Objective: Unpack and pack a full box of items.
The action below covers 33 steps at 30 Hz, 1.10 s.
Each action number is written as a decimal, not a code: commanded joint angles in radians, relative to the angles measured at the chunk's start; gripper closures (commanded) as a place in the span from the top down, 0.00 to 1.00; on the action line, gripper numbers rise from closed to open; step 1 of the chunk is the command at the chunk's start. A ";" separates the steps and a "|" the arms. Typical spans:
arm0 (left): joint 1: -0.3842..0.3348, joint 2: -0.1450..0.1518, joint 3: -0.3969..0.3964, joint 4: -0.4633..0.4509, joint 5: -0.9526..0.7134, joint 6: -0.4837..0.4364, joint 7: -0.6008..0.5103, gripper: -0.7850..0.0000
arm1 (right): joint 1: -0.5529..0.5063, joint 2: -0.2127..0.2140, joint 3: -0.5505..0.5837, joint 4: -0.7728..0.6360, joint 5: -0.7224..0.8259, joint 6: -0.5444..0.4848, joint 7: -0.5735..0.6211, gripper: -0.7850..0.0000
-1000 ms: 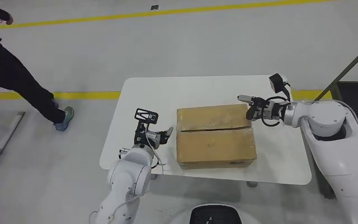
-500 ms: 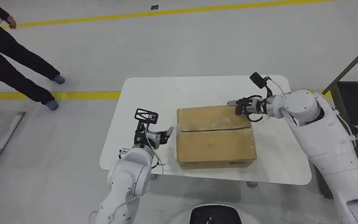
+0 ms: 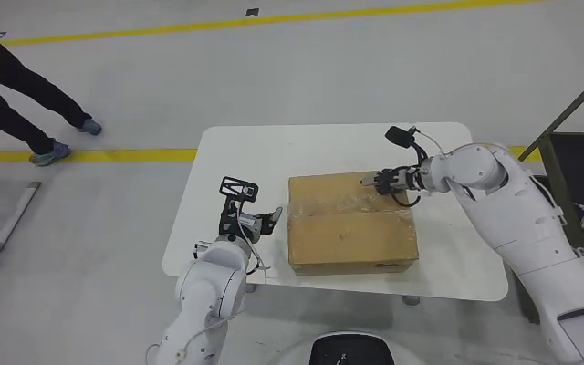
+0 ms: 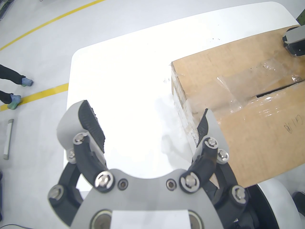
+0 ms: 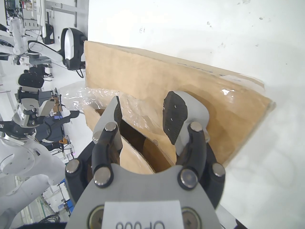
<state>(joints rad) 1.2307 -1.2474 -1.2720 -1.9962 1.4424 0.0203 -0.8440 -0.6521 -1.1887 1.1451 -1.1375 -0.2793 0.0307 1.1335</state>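
The right gripper (image 3: 372, 180) has swung in from beyond the box (image 3: 351, 228) and now sits over its far flap (image 3: 338, 189); the left gripper (image 3: 272, 217) has stayed put.

Top view: the box lies mid-frame on the worktop (image 3: 246, 160), with the left gripper just off its left side.

Left wrist view: that gripper's fingers (image 4: 91, 122) gape wide and empty, and the box is at the right.

Right wrist view: the right gripper's fingers (image 5: 174, 115) stand partly open at the flap's taped edge, gripping nothing.

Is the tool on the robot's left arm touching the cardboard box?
Apart. The top view shows a strip of white table between the left tool and the side of the box. The tool is open and holds nothing.
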 commanded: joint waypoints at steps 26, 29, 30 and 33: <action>0.000 0.000 0.000 0.000 0.000 0.000 0.000 1.00 | 0.044 -0.014 -0.081 0.004 0.081 -0.063 0.033 0.00; 0.000 0.000 0.000 0.000 0.000 0.000 0.000 1.00 | 0.035 -0.006 -0.029 -0.030 0.170 -0.062 0.055 0.00; 0.000 0.000 0.000 0.000 0.000 0.000 0.000 1.00 | 0.031 -0.002 -0.011 -0.045 0.194 -0.059 0.065 0.00; 0.000 0.000 0.000 0.000 0.000 0.000 0.000 1.00 | 0.013 0.011 0.029 -0.096 0.217 -0.036 0.099 0.00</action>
<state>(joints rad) 1.2307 -1.2474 -1.2720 -1.9962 1.4424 0.0203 -0.8440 -0.6322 -1.1820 1.1608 -1.2140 -0.0678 -0.0152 1.2200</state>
